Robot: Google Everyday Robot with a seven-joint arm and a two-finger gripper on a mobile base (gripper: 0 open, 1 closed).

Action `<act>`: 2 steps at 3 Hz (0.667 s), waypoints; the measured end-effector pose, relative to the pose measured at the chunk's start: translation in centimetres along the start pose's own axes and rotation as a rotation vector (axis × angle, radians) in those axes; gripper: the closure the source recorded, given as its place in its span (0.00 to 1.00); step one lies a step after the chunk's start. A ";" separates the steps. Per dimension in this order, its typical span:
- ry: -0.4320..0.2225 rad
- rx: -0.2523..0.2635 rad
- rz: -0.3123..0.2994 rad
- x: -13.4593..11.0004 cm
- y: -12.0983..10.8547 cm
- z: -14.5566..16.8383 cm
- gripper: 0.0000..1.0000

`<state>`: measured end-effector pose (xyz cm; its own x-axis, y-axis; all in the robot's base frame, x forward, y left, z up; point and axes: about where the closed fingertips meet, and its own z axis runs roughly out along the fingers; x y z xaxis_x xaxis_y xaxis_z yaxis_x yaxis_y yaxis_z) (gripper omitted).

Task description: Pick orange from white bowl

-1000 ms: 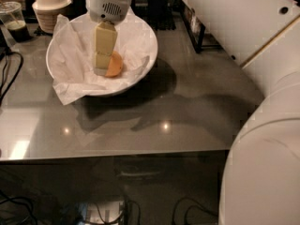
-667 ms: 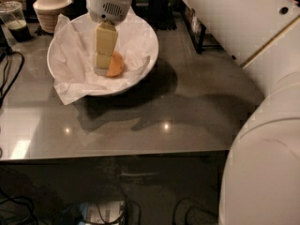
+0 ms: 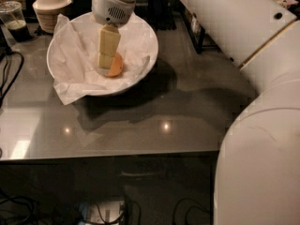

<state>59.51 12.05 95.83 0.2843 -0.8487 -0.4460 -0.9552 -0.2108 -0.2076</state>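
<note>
Because the orange [image 3: 116, 65] lies low in the middle of the bowl [image 3: 146, 46], on the crumpled paper [image 3: 70, 71] that lines it, the gripper [image 3: 107, 61] comes at it from above at a slant. The raised rim would, I judge, block any flatter approach. The bowl stands near the far left corner of the table [image 3: 187, 111]. The gripper hangs above the bowl, its cream tip in front of the orange and covering the fruit's left half, so only an orange crescent shows on the right. The gripper is open, not clamped on the orange.

The wrist [image 3: 112, 6] sits directly over the bowl and points down. From it the arm [image 3: 262, 139] runs in thick white links from the far edge along the right side of the table to the near right corner, leaving the bowl unobstructed.

A lidded bowl [image 3: 50, 1] and a cup [image 3: 14, 20] of dark drink stand at the far left corner, just beyond the paper, and cables [image 3: 9, 67] trail over the left edge. A straight vertical lift looks safest, since loose paper could drag along with the fruit.
</note>
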 end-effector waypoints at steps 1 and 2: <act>-0.027 -0.005 0.018 0.7 -0.4 1.1 0.00; -0.045 -0.009 0.033 1.4 -0.7 2.1 0.00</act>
<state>60.72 12.06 93.53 0.2555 -0.8327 -0.4913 -0.9649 -0.1875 -0.1841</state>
